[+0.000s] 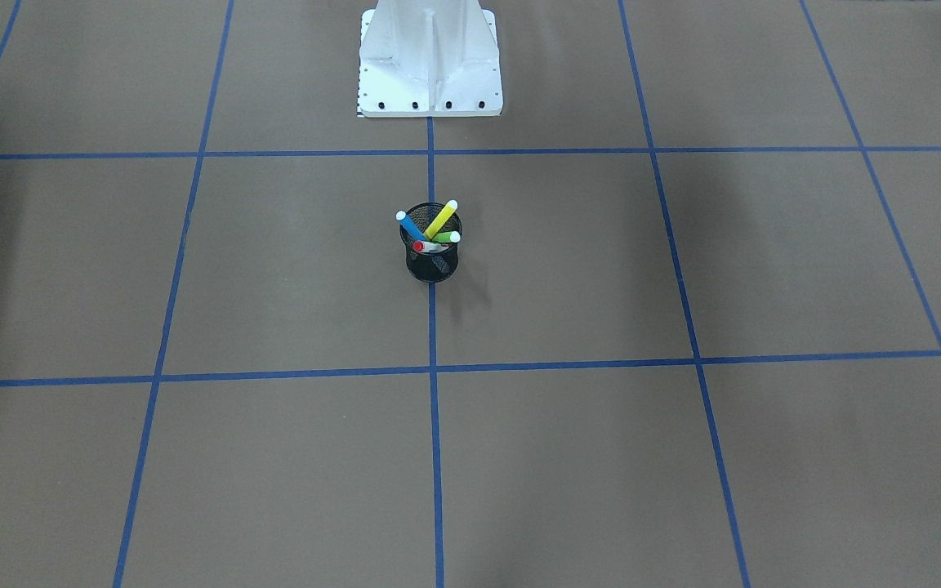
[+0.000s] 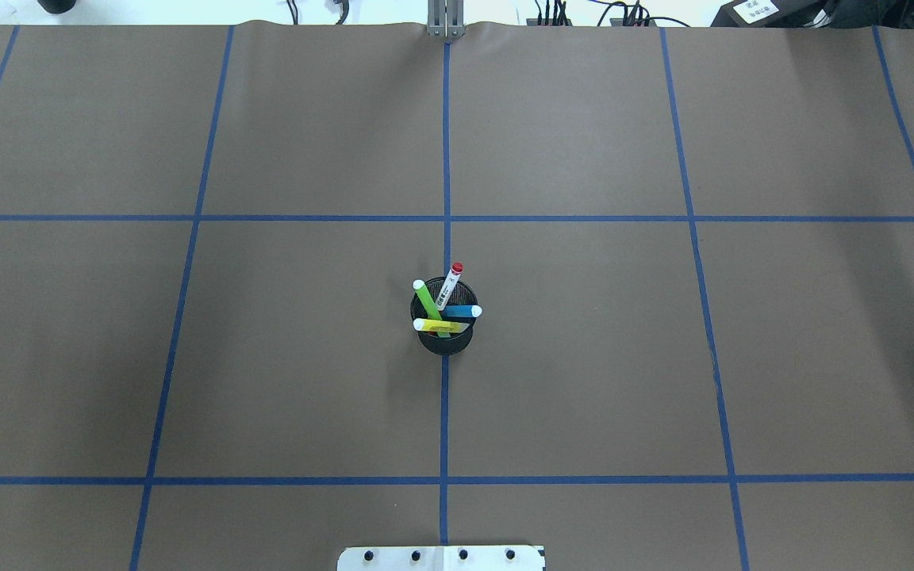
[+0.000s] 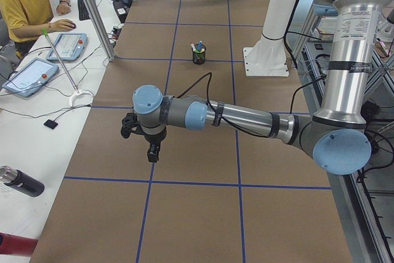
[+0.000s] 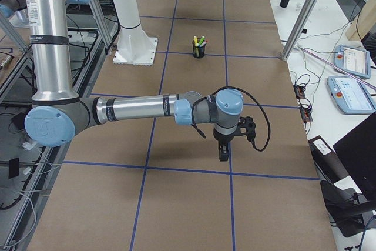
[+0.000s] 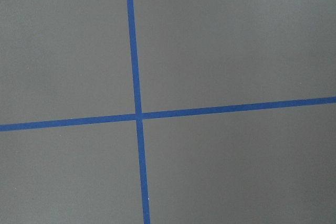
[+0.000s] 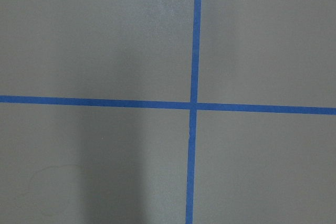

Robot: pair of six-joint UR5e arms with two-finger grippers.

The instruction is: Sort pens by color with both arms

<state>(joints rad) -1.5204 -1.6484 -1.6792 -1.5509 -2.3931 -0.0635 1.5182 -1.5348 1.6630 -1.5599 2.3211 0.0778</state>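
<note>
Four pens stand together in a black mesh cup (image 2: 445, 339) at the table's middle: a lime green pen (image 2: 427, 301), a white-barrelled pen with a red cap (image 2: 450, 287), a blue pen (image 2: 461, 312) and a yellow pen (image 2: 439, 325). The cup also shows in the front view (image 1: 431, 263). My left gripper (image 3: 151, 151) hangs over the table's left end, far from the cup. My right gripper (image 4: 224, 151) hangs over the right end, also far from it. Both show only in the side views, so I cannot tell whether they are open or shut. The wrist views show only brown paper and blue tape.
The white metal base (image 1: 430, 65) stands behind the cup. Blue tape lines (image 2: 446, 159) grid the brown table cover. An operator in yellow (image 3: 24, 4) sits at a side table with tablets (image 3: 28, 75). A black bottle (image 3: 21, 182) lies there.
</note>
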